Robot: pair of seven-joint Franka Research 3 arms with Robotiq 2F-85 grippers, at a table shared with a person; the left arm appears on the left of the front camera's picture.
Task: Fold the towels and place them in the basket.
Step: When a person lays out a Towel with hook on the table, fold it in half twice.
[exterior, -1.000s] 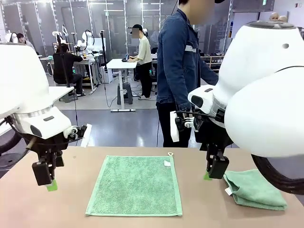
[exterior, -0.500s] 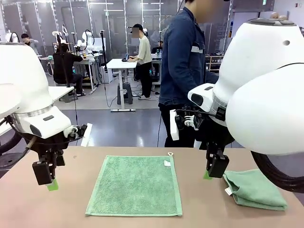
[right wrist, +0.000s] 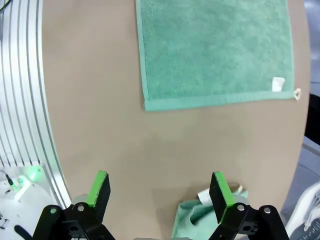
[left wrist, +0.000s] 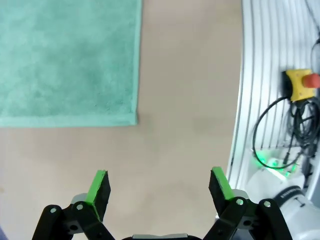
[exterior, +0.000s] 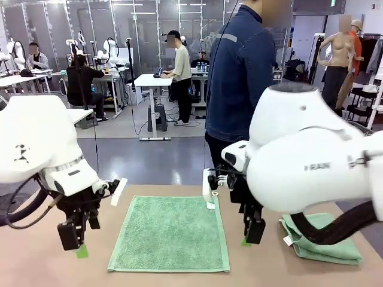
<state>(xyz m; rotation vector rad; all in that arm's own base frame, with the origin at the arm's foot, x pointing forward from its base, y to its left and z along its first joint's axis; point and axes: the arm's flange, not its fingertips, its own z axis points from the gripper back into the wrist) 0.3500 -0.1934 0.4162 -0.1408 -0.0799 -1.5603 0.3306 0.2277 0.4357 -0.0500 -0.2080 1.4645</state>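
A mint-green towel (exterior: 170, 233) lies spread flat in the middle of the table, its white tag (exterior: 210, 205) at the far right corner. A second towel (exterior: 320, 239), loosely folded, lies at the right. My left gripper (exterior: 75, 244) hangs open just left of the flat towel's near left corner (left wrist: 134, 120). On the other side my right gripper (exterior: 251, 233) stands open between the two towels, close to the flat one's right edge (right wrist: 215, 100). The folded towel (right wrist: 197, 220) shows by the right fingers. The basket is out of view.
A person in a dark blue jacket (exterior: 239, 78) stands at the table's far side. A yellow box with a red button (left wrist: 300, 85) and cables sit beyond the table's near edge. Bare tabletop (exterior: 36, 263) lies on the left.
Both arms have lowered and moved inward toward the flat towel. The person has shifted to the right behind the table.
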